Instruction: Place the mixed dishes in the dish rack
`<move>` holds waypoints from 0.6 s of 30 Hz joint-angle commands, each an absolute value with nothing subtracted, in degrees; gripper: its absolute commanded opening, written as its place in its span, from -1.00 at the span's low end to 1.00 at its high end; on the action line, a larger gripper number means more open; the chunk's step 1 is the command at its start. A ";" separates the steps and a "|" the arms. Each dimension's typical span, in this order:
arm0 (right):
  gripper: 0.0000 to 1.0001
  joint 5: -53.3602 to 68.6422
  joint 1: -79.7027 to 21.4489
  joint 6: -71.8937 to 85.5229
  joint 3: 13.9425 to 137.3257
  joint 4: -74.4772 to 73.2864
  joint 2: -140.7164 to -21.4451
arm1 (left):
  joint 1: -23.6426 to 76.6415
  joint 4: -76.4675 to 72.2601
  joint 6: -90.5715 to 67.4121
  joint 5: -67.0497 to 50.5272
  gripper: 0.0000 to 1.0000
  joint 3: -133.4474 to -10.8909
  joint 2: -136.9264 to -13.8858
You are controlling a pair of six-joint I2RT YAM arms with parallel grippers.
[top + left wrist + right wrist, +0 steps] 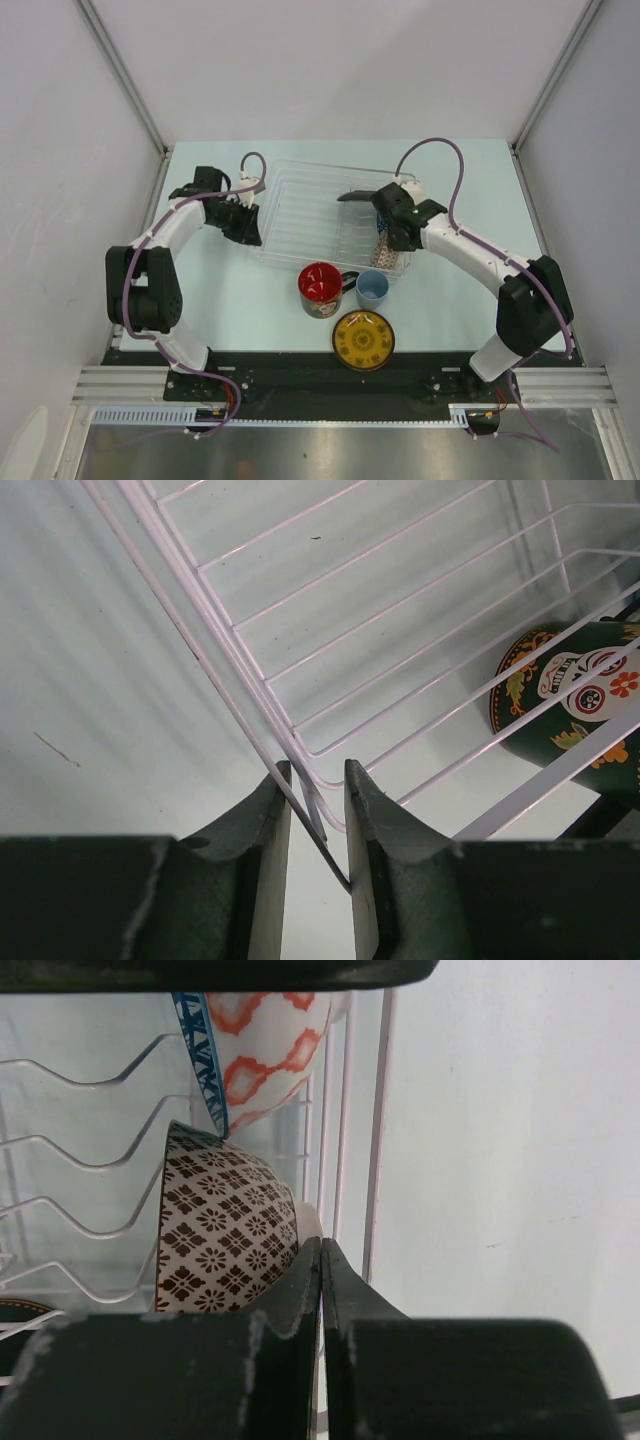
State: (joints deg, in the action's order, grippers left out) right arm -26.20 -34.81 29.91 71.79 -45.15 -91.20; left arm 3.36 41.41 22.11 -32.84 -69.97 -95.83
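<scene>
White wire dish rack point(300, 215) sitting mid-table | left gripper point(318, 777) straddling its rim wire, clamping or not: cannot tell | right gripper point(321, 1252) sitting closed, empty, beside blue-rimmed patterned bowl point(265, 1050) standing in rack | red black-handled mug point(320, 287) sitting outside

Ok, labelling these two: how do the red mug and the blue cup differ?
The mug is wider than the cup. The mug is red inside with a dark patterned wall; the cup is plain light blue. The mug has a black handle; the cup shows none. Both stand upright on the table, just outside the rack.
</scene>
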 commanded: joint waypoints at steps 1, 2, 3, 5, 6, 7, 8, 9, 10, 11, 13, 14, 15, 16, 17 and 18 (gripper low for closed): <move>-1.00 -24.43 -34.81 29.62 71.54 -41.57 -89.92 | 3.78 42.28 25.23 -37.18 -0.60 -73.12 -94.83; -1.00 -24.35 -33.67 29.27 71.46 -41.57 -89.30 | 3.78 42.01 24.96 -37.09 -0.59 -73.30 -94.75; -1.00 -24.35 -32.88 28.92 71.54 -41.57 -88.69 | 3.69 41.84 24.70 -37.18 -0.56 -73.39 -94.92; -0.97 -23.47 -31.30 28.39 71.72 -41.66 -86.67 | 3.78 41.75 23.73 -37.44 -0.43 -74.44 -95.18; -0.95 -23.29 -29.81 28.30 71.72 -41.92 -85.96 | 3.69 41.84 23.30 -37.53 -0.39 -74.97 -95.19; -0.89 -23.03 -29.53 28.21 71.81 -41.92 -85.35 | 3.78 42.18 22.25 -37.70 -0.32 -76.45 -95.27; -0.84 -23.20 -29.27 28.04 71.98 -42.53 -84.21 | 3.78 42.45 21.80 -37.97 -0.19 -77.25 -95.19; -0.79 -23.29 -28.75 28.12 72.50 -42.97 -83.94 | 3.78 42.89 21.54 -38.14 -0.14 -78.21 -95.10; -0.69 -23.38 -28.65 28.12 72.68 -43.41 -83.67 | 3.78 43.59 20.66 -38.14 0.01 -80.14 -94.92; -0.66 -23.47 -28.57 28.30 72.77 -44.20 -83.41 | 3.78 43.85 20.31 -37.97 0.10 -81.11 -94.40; -0.64 -23.47 -28.30 28.48 72.86 -44.73 -84.02 | 3.69 44.12 19.25 -38.06 0.26 -83.22 -93.43; -0.63 -23.03 -28.13 28.56 72.86 -45.17 -84.46 | 3.69 44.21 18.99 -37.97 0.28 -83.58 -92.64; -0.63 -23.03 -28.04 28.65 72.86 -45.18 -85.59 | 3.60 44.38 18.72 -38.40 0.28 -83.84 -92.20; -0.62 -22.85 -27.86 28.74 72.86 -45.18 -86.04 | 3.69 44.38 18.46 -38.41 0.28 -83.67 -91.85; -0.62 -22.59 -27.69 28.74 72.86 -45.18 -86.39 | 3.69 44.38 18.46 -38.32 0.27 -83.32 -91.41; -0.63 -22.33 -27.60 28.65 72.86 -44.91 -87.27 | 3.60 44.38 18.63 -38.15 0.26 -82.45 -90.80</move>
State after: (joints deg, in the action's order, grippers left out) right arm -22.90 -28.10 28.67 71.48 -44.25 -85.32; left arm 3.51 43.83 19.81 -35.83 -81.89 -94.50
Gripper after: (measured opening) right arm 0.186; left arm 0.636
